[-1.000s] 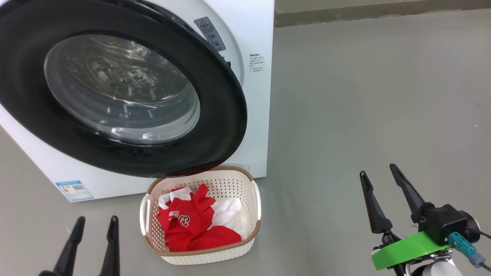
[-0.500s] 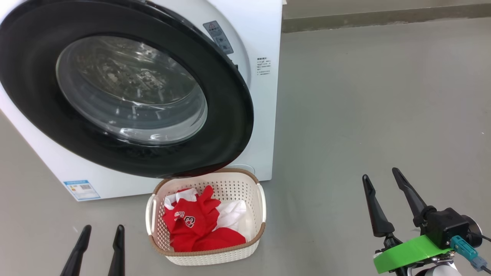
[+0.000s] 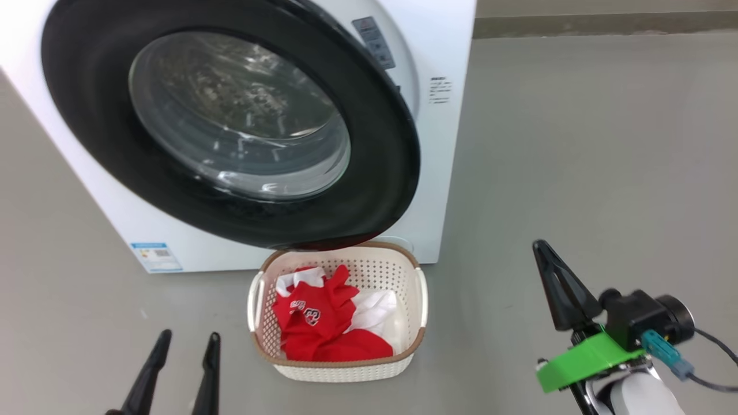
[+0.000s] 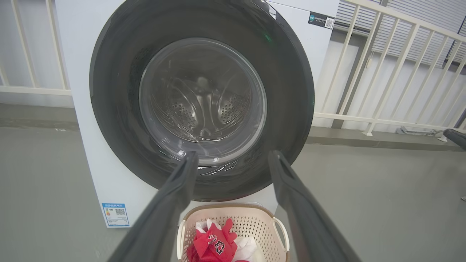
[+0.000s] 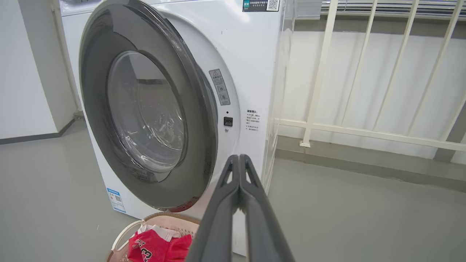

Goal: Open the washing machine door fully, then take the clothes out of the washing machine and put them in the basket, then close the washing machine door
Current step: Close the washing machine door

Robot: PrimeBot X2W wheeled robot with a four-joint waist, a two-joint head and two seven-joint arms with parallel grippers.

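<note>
The white washing machine (image 3: 447,173) stands at the upper left. Its door (image 3: 380,190) hangs partly open; in the right wrist view the door (image 5: 145,109) has its right edge away from the front and the latch hole shows. The cream basket (image 3: 346,373) sits on the floor just below the door, with the red and white clothes (image 3: 314,323) inside it. My left gripper (image 3: 184,346) is open and empty at the lower left, and its fingers (image 4: 174,189) frame the door (image 4: 202,98) above the basket (image 4: 233,207). My right gripper (image 3: 542,249) is shut on nothing, right of the basket.
Bare grey floor (image 3: 576,144) spreads to the right of the machine. A white railing (image 5: 364,133) runs along the wall behind and to the right. A blue label (image 3: 155,256) marks the machine's low front corner.
My right gripper's fingers have come together from open to shut. The head camera has moved, so the machine and basket sit further right in its view.
</note>
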